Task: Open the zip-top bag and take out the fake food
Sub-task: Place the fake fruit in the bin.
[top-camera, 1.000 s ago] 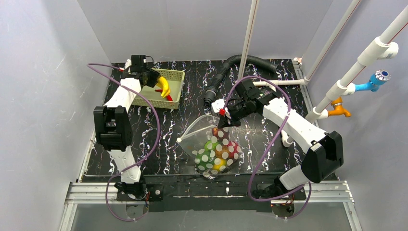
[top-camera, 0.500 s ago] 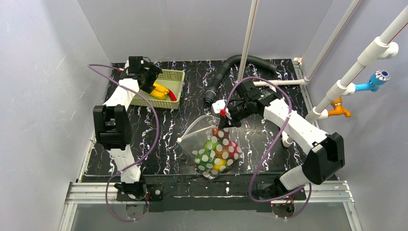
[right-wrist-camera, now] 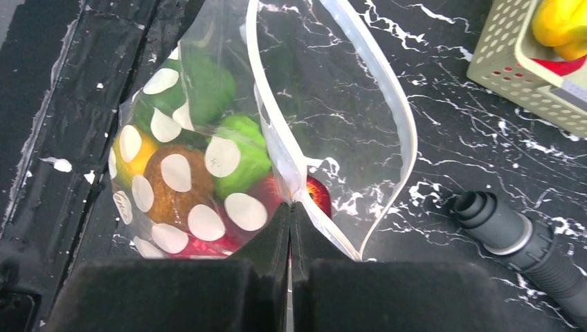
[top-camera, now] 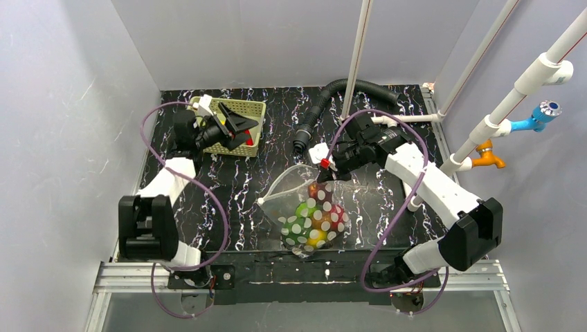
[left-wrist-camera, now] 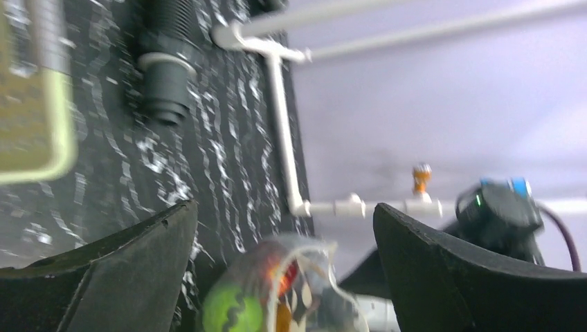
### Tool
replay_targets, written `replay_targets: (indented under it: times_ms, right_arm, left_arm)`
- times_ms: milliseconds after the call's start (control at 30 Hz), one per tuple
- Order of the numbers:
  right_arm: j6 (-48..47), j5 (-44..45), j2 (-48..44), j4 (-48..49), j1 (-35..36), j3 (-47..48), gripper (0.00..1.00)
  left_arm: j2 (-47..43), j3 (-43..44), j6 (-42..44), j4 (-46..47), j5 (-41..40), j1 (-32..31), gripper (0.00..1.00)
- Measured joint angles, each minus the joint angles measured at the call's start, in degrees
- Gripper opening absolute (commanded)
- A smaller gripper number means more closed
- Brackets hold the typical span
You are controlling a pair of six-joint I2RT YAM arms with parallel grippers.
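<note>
The zip-top bag (top-camera: 313,220), clear with white spots, lies on the dark marbled table with its mouth pulled open. My right gripper (top-camera: 323,171) is shut on the bag's zip rim (right-wrist-camera: 291,200) and holds it up. Fake food shows inside the bag: green pieces (right-wrist-camera: 239,149), a brown one (right-wrist-camera: 173,183), a yellow one (right-wrist-camera: 135,152) and a red apple (right-wrist-camera: 318,195). My left gripper (top-camera: 242,131) hangs open and empty over the green basket's (top-camera: 255,109) near edge. In the left wrist view the bag (left-wrist-camera: 277,297) appears blurred between its wide-apart fingers (left-wrist-camera: 124,277).
The pale green lattice basket (right-wrist-camera: 509,79) holds a yellow banana (right-wrist-camera: 562,24) and a red piece (right-wrist-camera: 564,66). A black corrugated hose (top-camera: 325,104) lies behind the bag, its end (right-wrist-camera: 509,232) close to the bag's mouth. White pipes run along the right side.
My left gripper has let the banana go into the basket, opened wide and turned toward the bag. My right gripper has kept its hold on the bag's rim.
</note>
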Motion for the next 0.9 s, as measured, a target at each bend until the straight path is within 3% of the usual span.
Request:
replay_targets:
  times_ms: [167,333,533,667,767,833,900]
  right_arm:
    - [-2.49,0.90,0.66,-3.87,-0.35,4.96,0.01]
    - [-5.42,1.42,3.52,-7.74,-0.57,11.96,0.01]
    - [-7.08,1.77,7.91,-11.04,-0.59,20.17,0.03]
    - [-2.80,1.25,8.79,-10.25,-0.74,20.59,0.44]
    - [2.25,-0.85,6.62,-5.25,-1.46,14.19,0.76]
    - [5.57,-1.60,3.78,-2.10,-2.01,6.82,0.87]
    - [7.87,-2.12,0.11,0.04,-2.67,-1.75,0.91]
  left_arm:
    - [-8.92,-3.74,2.64,0.09,6.99,-5.84,0.72]
    - [-15.58,-5.66,5.31,-2.03,10.69,-13.46,0.71]
    - [-18.10,-6.03,9.88,-9.14,10.29,-17.11,0.75]
    - [-18.05,-5.95,16.35,-17.79,7.48,-17.66,0.97]
    - [-18.10,-5.25,22.88,-25.88,3.69,-17.66,0.98]
    - [-18.10,-4.00,27.10,-30.25,1.40,-17.66,0.98]
    - [-17.75,-1.95,30.97,-33.42,0.22,-17.66,0.98]
